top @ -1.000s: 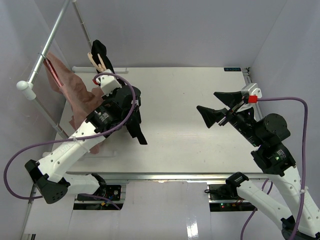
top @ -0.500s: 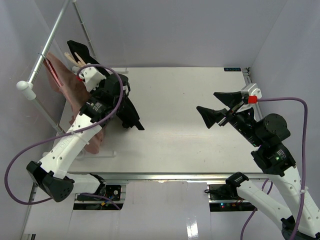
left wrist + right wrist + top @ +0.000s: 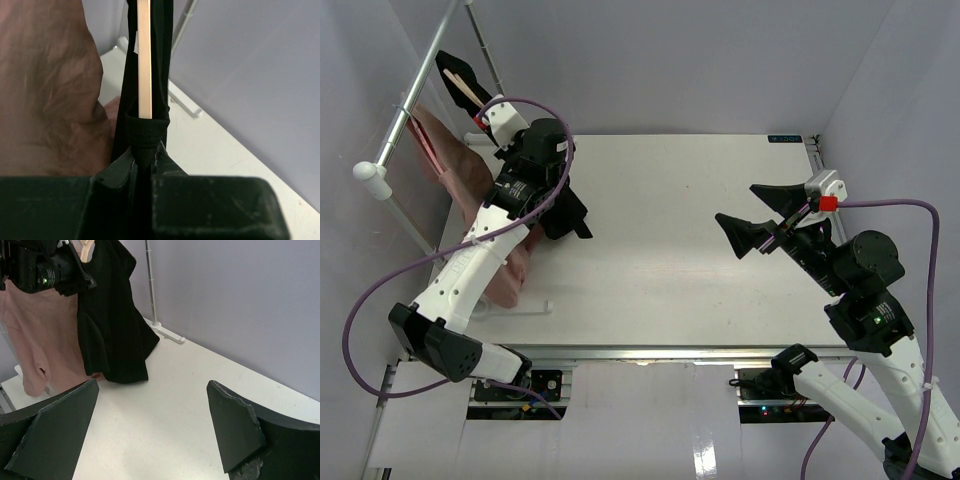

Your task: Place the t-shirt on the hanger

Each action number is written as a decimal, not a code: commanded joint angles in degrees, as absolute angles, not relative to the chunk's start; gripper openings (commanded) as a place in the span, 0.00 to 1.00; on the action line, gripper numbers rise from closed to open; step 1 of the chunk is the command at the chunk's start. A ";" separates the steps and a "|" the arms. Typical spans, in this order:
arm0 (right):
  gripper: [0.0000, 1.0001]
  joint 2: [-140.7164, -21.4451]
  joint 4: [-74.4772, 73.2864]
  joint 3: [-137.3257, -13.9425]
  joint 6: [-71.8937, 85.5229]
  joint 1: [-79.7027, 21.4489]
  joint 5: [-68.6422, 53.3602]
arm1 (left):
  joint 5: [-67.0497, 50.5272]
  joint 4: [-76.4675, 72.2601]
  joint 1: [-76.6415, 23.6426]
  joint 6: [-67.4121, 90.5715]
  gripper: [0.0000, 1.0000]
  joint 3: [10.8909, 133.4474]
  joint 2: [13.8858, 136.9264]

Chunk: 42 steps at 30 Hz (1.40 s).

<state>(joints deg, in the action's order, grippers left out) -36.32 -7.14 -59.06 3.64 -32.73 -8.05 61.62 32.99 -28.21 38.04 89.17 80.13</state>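
Left wrist view: the left end effector (image 3: 145,159) is clenched on the hanger (image 3: 144,60), which rises straight ahead of it, t-shirt (image 3: 162,60) draped round; held high, probably to reach the rail (image 3: 419,75) just beyond; the right end effector (image 3: 152,430) gapes idle, well apart.

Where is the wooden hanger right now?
In the top view, the light tan wooden hanger is at the far left, held up by the left tool inside the black t-shirt, beside the hanging pink cloth.
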 commanded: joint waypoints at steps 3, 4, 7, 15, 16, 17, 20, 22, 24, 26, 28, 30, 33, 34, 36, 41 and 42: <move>0.96 -35.37 -6.19 -58.62 2.64 -32.77 -8.70 | 64.98 25.27 -25.92 29.01 0.00 94.83 80.58; 0.96 -35.15 -6.33 -58.59 2.58 -32.75 -8.70 | 64.66 24.65 -25.49 28.30 0.00 95.16 80.80; 0.96 -34.61 -6.42 -58.50 2.34 -32.70 -8.74 | 64.25 24.24 -24.39 26.72 0.00 96.48 81.59; 0.96 -34.28 -6.42 -58.48 2.11 -32.70 -9.58 | 59.80 25.42 -20.38 28.27 0.00 94.78 81.00; 0.96 -34.23 -6.42 -58.40 2.11 -32.74 -9.58 | 59.45 26.08 -19.71 29.33 0.00 94.79 80.99; 0.96 -34.16 -6.38 -58.33 2.11 -32.75 -9.58 | 58.81 26.91 -19.00 30.43 0.00 94.83 80.95; 0.96 -34.19 -6.32 -58.27 2.02 -32.70 -9.61 | 55.95 28.51 -17.34 32.06 0.00 94.49 80.87; 0.96 -34.16 -6.27 -58.27 2.02 -32.70 -9.81 | 54.80 28.82 -16.83 32.59 0.00 94.48 81.08; 0.96 -34.04 -6.33 -58.23 2.00 -32.70 -9.89 | 53.86 29.22 -16.37 33.08 0.00 94.48 81.46; 0.96 -33.84 -6.33 -58.10 1.93 -32.70 -9.76 | 53.10 30.00 -15.78 34.14 0.00 94.46 81.76; 0.96 -33.77 -6.33 -58.10 1.93 -32.70 -9.83 | 52.01 30.48 -15.09 34.83 0.00 94.12 82.03; 0.96 -33.69 -6.33 -58.10 1.93 -32.76 -9.91 | 50.89 30.96 -14.37 35.67 0.00 93.60 82.34; 0.96 -33.55 -6.24 -57.91 1.93 -32.71 -9.84 | 49.16 31.30 -13.48 36.40 0.00 92.61 82.83; 0.96 -33.45 -6.24 -57.86 1.93 -32.76 -9.84 | 48.84 31.35 -13.22 36.81 0.00 92.45 82.98; 0.96 -33.38 -6.33 -57.83 1.93 -32.78 -9.95 | 48.32 31.73 -12.54 37.19 0.00 92.37 83.34; 0.96 -33.22 -6.25 -57.97 1.92 -32.78 -10.09 | 47.46 31.57 -12.14 36.94 0.00 92.60 83.83; 0.96 -33.22 -6.28 -58.05 1.93 -32.74 -10.11 | 47.29 31.55 -12.13 36.96 0.00 92.64 83.85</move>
